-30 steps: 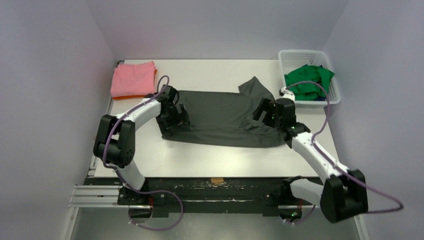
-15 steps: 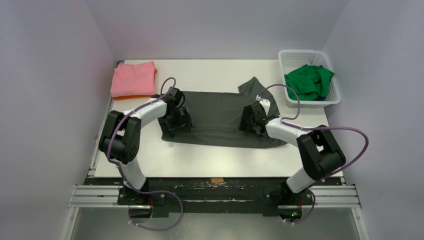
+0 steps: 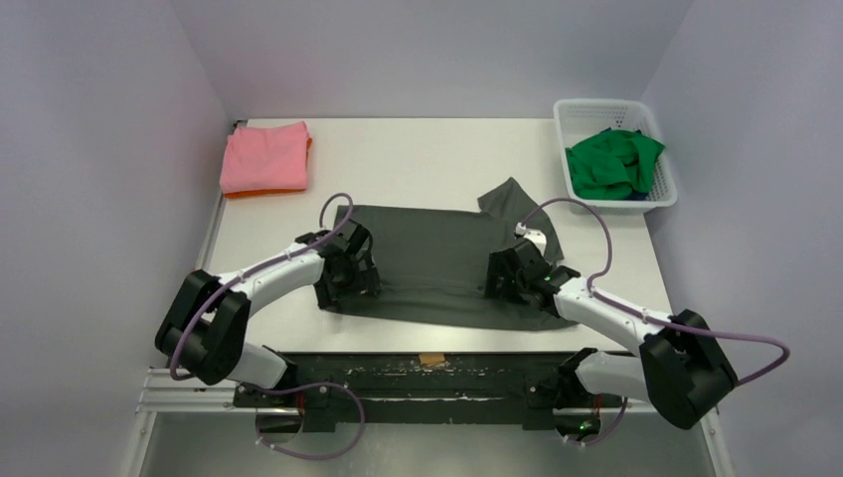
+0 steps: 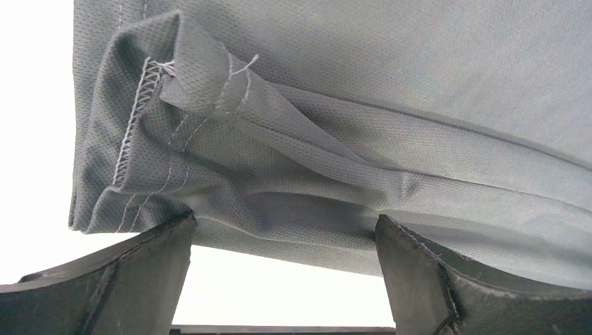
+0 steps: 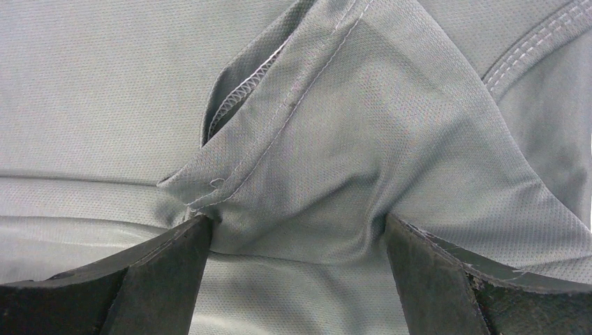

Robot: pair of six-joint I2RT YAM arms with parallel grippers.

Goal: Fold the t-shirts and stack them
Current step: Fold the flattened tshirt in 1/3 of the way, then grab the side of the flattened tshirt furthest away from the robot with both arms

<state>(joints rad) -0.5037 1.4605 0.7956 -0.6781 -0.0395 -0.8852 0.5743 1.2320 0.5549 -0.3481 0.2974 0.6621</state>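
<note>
The dark grey t-shirt point(image 3: 432, 263) lies spread across the table's near middle, one sleeve sticking out at the back right. My left gripper point(image 3: 348, 280) is at its left end and my right gripper point(image 3: 509, 283) at its right end. In the left wrist view the left gripper point(image 4: 285, 230) is open, fingertips against the shirt's folded hem point(image 4: 209, 139). In the right wrist view the right gripper point(image 5: 299, 227) is open, fingertips pressed on a bunched fold point(image 5: 335, 153). The pink t-shirt point(image 3: 265, 157) lies folded on the orange one point(image 3: 260, 193) at the back left. The green t-shirt point(image 3: 611, 164) is crumpled in the basket.
The white lattice basket point(image 3: 594, 107) stands at the back right corner. Grey walls close in the table on the left, back and right. The table's near edge point(image 3: 427, 350) runs just in front of the grey shirt.
</note>
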